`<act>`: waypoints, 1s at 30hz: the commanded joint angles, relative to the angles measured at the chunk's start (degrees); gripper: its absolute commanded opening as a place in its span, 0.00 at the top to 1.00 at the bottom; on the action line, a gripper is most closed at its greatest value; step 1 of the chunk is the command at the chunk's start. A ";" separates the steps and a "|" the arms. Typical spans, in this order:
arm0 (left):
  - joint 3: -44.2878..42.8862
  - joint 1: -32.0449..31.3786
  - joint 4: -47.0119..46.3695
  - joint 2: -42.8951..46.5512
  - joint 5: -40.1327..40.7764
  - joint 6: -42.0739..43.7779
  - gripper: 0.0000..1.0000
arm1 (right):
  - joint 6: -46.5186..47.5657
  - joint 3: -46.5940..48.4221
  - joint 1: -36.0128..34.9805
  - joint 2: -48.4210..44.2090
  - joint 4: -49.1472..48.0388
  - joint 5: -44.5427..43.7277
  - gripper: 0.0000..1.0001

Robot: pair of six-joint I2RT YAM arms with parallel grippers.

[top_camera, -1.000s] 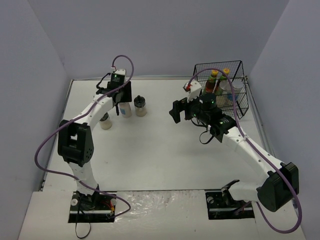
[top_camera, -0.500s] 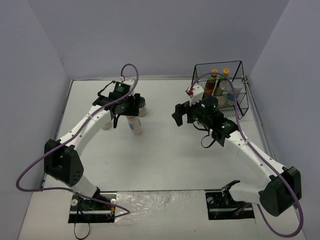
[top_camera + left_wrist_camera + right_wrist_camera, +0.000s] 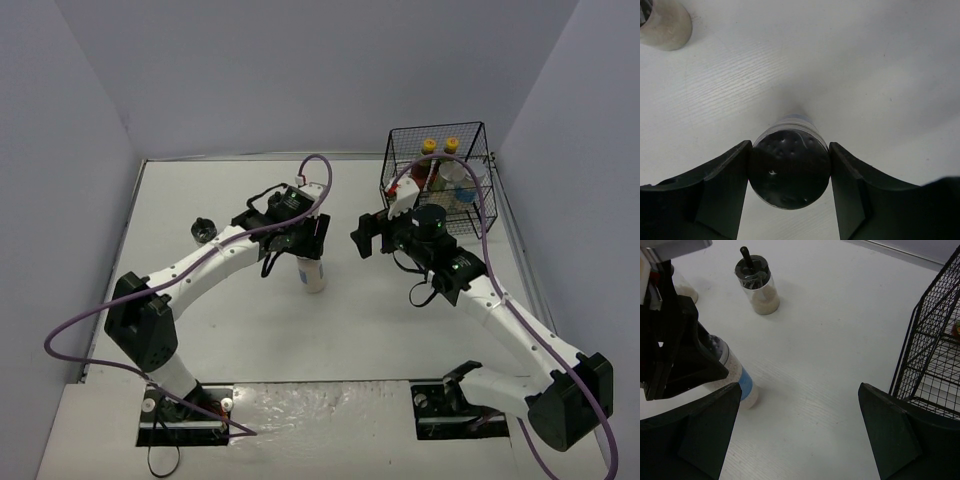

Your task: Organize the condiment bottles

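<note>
Pinching a pale black-lidded jar (image 3: 789, 172) at its lid with the left gripper (image 3: 300, 240), upright at mid-table, well apart from the black wire basket (image 3: 470, 200). Judging it light, rigid and smooth-sided, so probably slippery; best held just under the lid, squarely across. Finding the right gripper (image 3: 800, 430) spread wide and empty, near the basket. Working over a flat white table (image 3: 350, 330), pale walls close around. Noting a black-capped shaker (image 3: 757, 285) standing apart.

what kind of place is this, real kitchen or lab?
Likely a lab test cell, not a kitchen: plain walls box in a white table, with a wire basket and condiment bottles as props.
</note>
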State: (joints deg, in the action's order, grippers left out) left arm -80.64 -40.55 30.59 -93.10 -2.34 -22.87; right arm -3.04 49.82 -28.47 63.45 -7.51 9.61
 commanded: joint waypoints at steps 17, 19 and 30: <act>4.10 1.66 -2.39 18.05 14.25 -2.31 0.03 | 2.51 2.29 -2.06 1.66 -2.42 10.41 0.00; 7.03 4.82 -1.85 22.90 15.86 -2.18 0.03 | 3.97 3.17 -3.50 3.58 -2.51 11.30 0.00; 25.85 15.32 6.04 48.37 23.36 1.37 0.03 | 6.99 6.61 -12.94 16.06 -4.34 9.83 0.00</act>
State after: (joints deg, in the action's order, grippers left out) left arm -57.73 -26.25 33.80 -52.16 15.75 -23.24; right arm 2.16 53.42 -38.92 77.28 -7.11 19.57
